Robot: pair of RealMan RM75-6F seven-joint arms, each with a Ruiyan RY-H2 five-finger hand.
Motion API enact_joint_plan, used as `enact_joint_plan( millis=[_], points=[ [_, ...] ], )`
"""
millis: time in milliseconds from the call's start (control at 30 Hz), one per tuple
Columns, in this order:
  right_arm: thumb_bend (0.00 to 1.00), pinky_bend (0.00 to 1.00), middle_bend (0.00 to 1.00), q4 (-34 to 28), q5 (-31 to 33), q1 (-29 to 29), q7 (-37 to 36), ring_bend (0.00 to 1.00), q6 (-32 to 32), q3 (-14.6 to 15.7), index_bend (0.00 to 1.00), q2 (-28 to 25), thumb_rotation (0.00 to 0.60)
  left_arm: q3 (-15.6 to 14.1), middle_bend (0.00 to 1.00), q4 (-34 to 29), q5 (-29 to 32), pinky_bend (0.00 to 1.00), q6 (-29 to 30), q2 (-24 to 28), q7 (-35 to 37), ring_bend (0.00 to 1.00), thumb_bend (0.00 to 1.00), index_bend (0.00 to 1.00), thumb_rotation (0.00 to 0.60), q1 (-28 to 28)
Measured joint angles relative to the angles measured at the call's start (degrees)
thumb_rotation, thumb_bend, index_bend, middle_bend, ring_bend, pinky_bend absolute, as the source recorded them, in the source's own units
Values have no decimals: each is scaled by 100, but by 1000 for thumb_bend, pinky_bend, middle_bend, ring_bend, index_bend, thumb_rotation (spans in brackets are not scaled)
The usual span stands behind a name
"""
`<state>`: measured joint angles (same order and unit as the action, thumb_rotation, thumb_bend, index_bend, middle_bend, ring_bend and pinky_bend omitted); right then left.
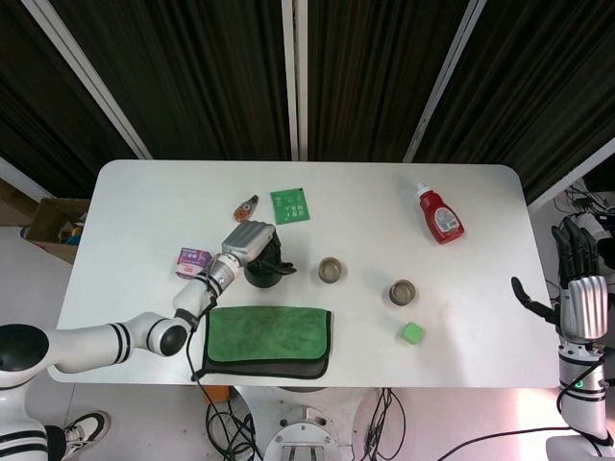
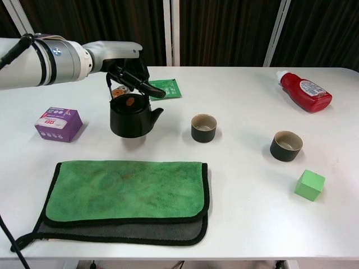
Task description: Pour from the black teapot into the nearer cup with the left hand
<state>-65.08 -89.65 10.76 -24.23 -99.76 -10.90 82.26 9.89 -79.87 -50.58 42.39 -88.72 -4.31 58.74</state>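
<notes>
The black teapot [image 2: 132, 116] hangs upright by its arched handle, which my left hand [image 2: 128, 72] grips from above. Its spout points right toward a dark cup [image 2: 203, 128] a short way off. A faint shadow lies under the pot, and whether it touches the table is unclear. In the head view my left hand [image 1: 248, 240] covers most of the teapot [image 1: 264, 272], with the cup [image 1: 331, 270] to its right. A second dark cup [image 2: 286, 145] stands further right and closer to the front edge. My right hand [image 1: 579, 288] hovers open beyond the table's right edge, fingers spread.
A folded green towel [image 2: 126, 193] lies in front of the teapot. A purple box [image 2: 58, 124] sits to the left, with a green packet [image 2: 167, 88] and a small orange item [image 1: 246, 206] behind. A red bottle [image 2: 305, 91] lies far right, and a green cube [image 2: 309, 185] sits front right.
</notes>
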Motion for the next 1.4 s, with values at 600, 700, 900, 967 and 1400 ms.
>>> enact_joint_plan(
  millis=[600,700,900,967,1400],
  points=[
    [244,0,0,-17,-17,-3,53,0,28,34,0,6,600,240,1000,663,-1148,427,1086,-799,543,1000,87,1000,364,-579],
    [243,0,0,-14,-17,-2,56,0,35,37,0,7,600,293,1000,675,-1205,426,1070,-810,601,1000,87,1000,324,-613],
    [243,0,0,4,-25,-3,47,0,46,54,0,17,600,376,1000,737,-1216,428,1212,-932,499,1000,124,1000,331,-675],
    [243,0,0,7,-27,-4,44,0,44,55,0,17,600,405,1000,768,-1216,432,1283,-995,443,1000,163,1000,355,-697],
    [241,0,0,18,-26,-7,30,0,58,64,0,13,600,551,1000,940,-1392,440,1453,-1199,377,1000,341,1000,389,-802]
  ],
)
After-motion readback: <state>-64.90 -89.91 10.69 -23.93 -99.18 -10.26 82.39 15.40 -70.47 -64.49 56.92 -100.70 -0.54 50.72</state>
